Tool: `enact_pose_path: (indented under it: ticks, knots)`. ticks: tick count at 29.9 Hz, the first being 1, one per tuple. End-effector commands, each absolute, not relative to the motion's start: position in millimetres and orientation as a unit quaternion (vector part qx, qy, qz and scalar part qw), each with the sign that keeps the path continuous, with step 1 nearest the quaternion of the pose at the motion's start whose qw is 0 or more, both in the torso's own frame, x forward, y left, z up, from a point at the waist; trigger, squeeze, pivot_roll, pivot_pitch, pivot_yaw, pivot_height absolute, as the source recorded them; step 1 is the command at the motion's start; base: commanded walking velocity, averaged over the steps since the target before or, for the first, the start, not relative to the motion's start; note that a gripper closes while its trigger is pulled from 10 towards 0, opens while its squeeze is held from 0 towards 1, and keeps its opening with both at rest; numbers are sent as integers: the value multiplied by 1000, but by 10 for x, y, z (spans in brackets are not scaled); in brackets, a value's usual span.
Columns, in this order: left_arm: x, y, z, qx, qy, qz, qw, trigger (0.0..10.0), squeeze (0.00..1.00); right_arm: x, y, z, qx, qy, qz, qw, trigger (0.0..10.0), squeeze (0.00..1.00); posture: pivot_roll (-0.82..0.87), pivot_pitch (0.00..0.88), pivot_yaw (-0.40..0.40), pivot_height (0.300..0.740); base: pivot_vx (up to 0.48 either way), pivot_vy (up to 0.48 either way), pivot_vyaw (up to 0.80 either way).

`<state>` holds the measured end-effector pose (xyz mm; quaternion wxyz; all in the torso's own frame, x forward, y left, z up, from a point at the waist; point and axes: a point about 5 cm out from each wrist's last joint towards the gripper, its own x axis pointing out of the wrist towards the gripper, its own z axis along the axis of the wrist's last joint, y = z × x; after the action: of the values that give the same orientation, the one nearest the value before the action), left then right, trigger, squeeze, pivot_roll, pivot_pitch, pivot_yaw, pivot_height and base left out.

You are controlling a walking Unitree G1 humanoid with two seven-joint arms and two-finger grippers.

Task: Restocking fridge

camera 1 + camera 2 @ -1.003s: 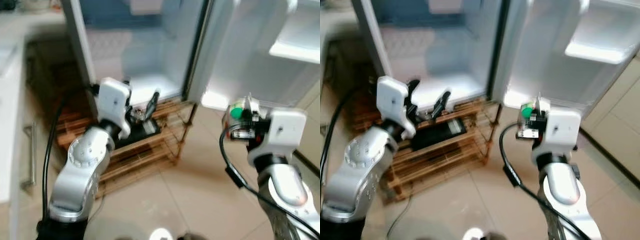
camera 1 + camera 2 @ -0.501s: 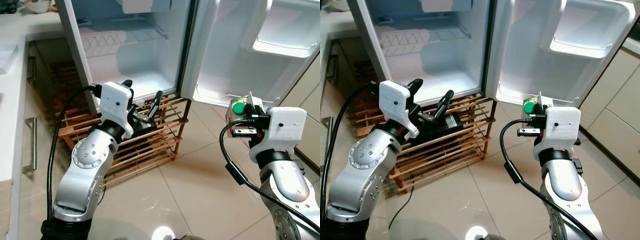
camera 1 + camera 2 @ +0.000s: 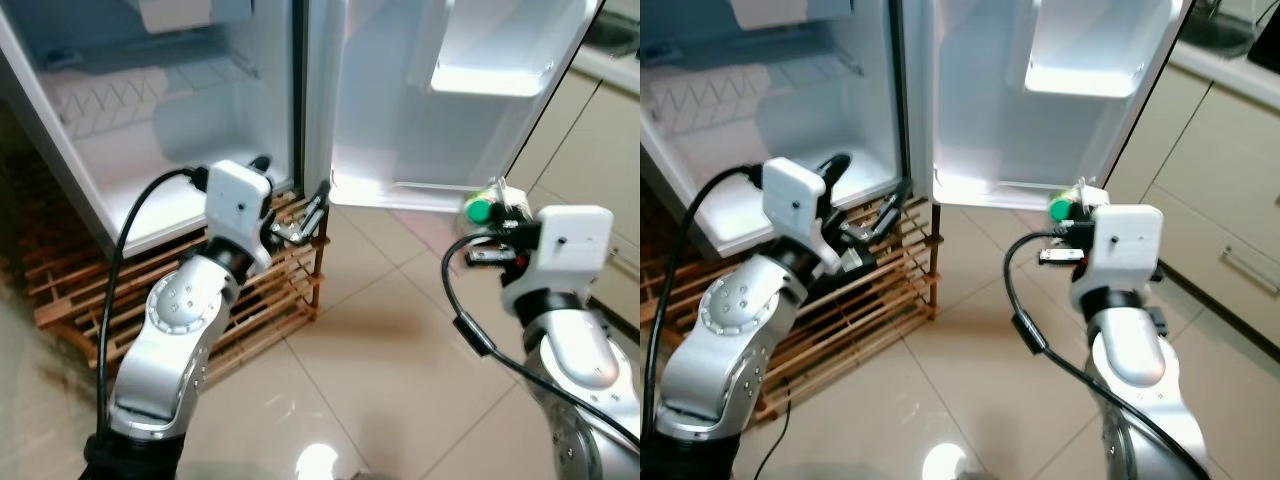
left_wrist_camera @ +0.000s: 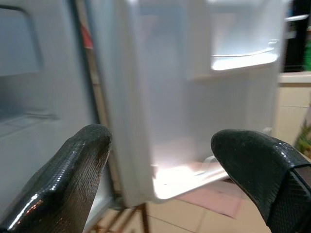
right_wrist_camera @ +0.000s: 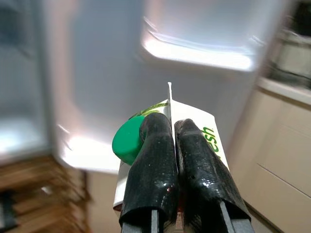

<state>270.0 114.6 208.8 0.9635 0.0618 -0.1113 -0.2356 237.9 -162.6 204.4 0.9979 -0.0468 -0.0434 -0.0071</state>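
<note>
The right gripper (image 5: pixel 173 145) is clamped on the top fin of a small carton (image 5: pixel 194 131) with a green cap (image 3: pixel 479 211), its two black fingers (image 5: pixel 150 179) pressed together over the ridge. It holds the carton up in front of the open fridge door (image 3: pixel 390 90), just below and to the right of the door's lower ledge, with the door shelf (image 3: pixel 490 75) higher up beyond it. The left gripper (image 4: pixel 160 160) is raised too, fingers spread apart with nothing between them, pointing at the door's hinge edge. Behind and below that claw sit the fridge (image 3: pixel 150 120) interior and a wooden rack (image 3: pixel 270 290) on the tiled floor (image 3: pixel 380 370).
</note>
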Motion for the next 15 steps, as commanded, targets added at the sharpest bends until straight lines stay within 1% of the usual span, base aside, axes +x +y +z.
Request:
enact_pose_path:
  ticks: [1, 7, 11, 15]
  knots:
    - [2692, 1199, 2079, 65, -110, -231, 965, 10000, 0, 2408, -1560, 2096, -29, -60, 25, 997, 10000, 0, -11, 31, -59, 740, 424, 0, 0]
    - [2668, 1188, 2077, 62, -109, -238, 963, 10000, 0, 2412, -1516, 2138, -30, -72, 48, 996, 10000, 0, -7, 34, -64, 740, 423, 0, 0]
    - [2639, 1162, 2053, 62, -103, -251, 961, 10000, 0, 2418, -1486, 2096, -16, -55, 50, 997, 10000, 0, -8, 36, -63, 740, 407, 0, 0]
    - [2582, 1134, 2006, 60, -95, -268, 957, 10000, 0, 2389, -1475, 2061, -8, -51, 52, 997, 10000, 0, -9, 37, -61, 740, 382, 0, -800]
